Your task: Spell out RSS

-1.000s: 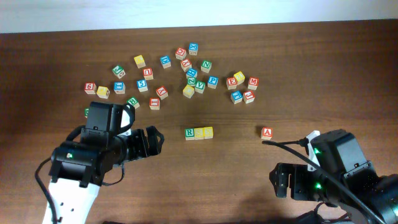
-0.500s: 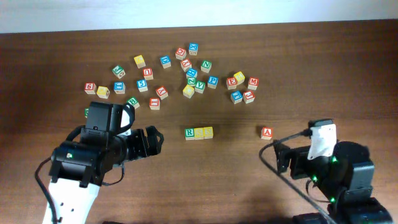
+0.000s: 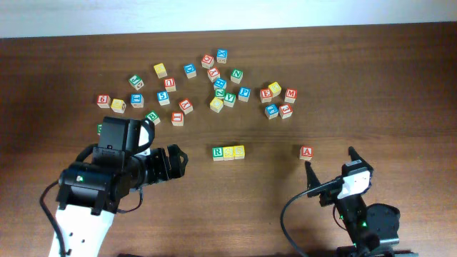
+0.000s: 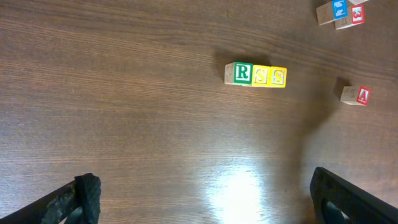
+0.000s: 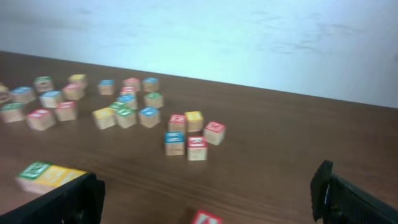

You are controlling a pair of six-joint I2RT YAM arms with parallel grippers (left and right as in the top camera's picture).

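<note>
overhead: row reading r-s-s, both arms standing off

we are seeing the r cube (image 3: 218,152), the first s cube (image 3: 228,152) and the second s cube (image 3: 238,151) lying side by side, touching, in a straight row at the middle of the table (image 3: 371,78), below the loose cubes (image 3: 214,86). the left gripper (image 3: 177,161) is hovering to the left of the row, apart from it, jaws spread and holding nothing. the right gripper (image 3: 330,163) is sitting near the red a cube (image 3: 306,151), jaws also spread and empty. we are judging the spelling as done, so the job now is leaving cleanly: lifting each arm before drawing it away, and keeping fingers off the row and the red a cube so nothing is getting nudged.
</note>
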